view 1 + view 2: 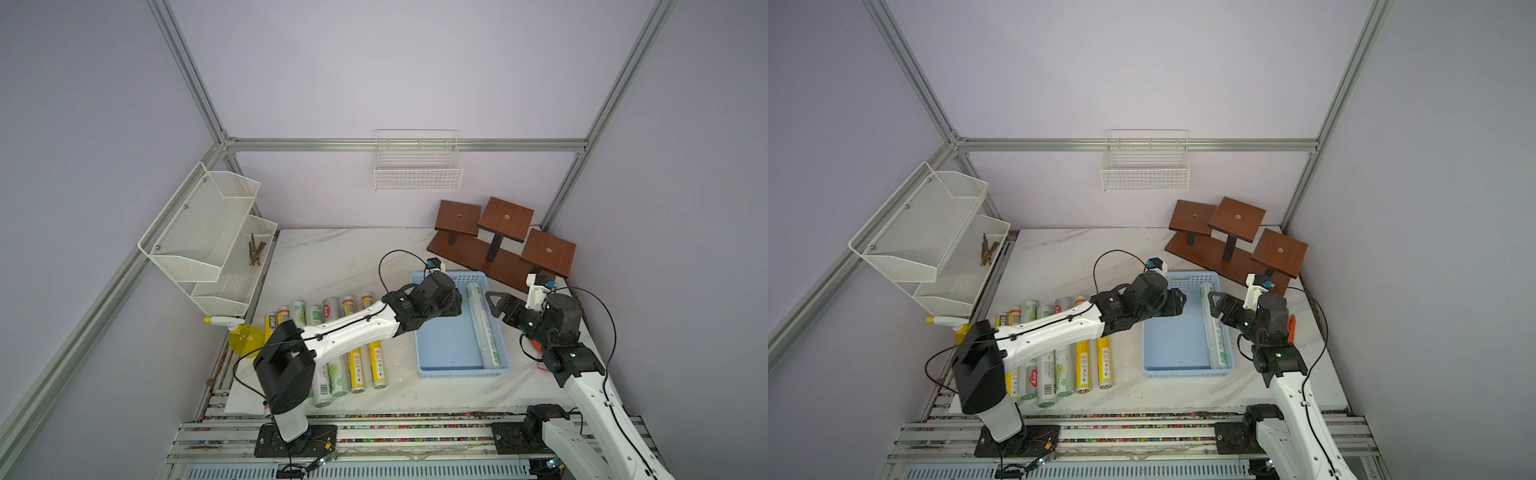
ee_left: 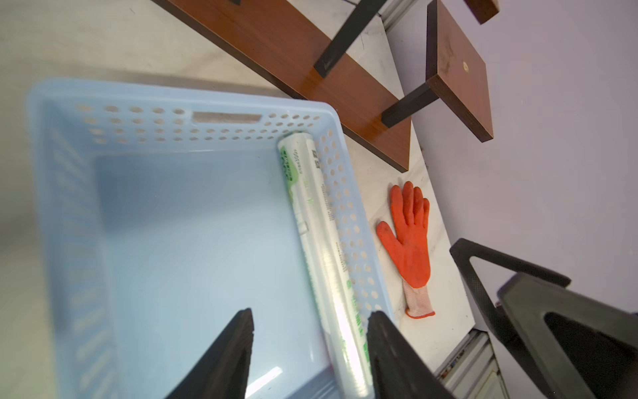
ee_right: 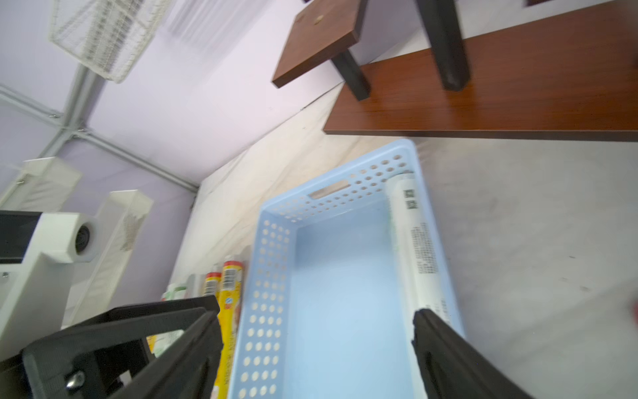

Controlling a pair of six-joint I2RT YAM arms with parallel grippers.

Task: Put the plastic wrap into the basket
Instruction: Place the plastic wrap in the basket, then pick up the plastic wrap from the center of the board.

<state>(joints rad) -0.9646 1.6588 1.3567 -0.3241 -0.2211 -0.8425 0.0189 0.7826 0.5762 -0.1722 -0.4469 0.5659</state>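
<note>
One white-and-green plastic wrap roll (image 1: 482, 328) lay inside the light-blue basket (image 1: 457, 372), tucked lengthwise against its long wall on the right arm's side, which likely kept the floor free for more. Roughly seven other rolls (image 1: 377, 365) lay in a row toward the table's (image 1: 332, 257) left edge, partly under the left arm. Over the basket, the left gripper (image 2: 310, 321) and the right gripper (image 3: 317, 314) both hung with jaws parted, holding nothing.
</note>
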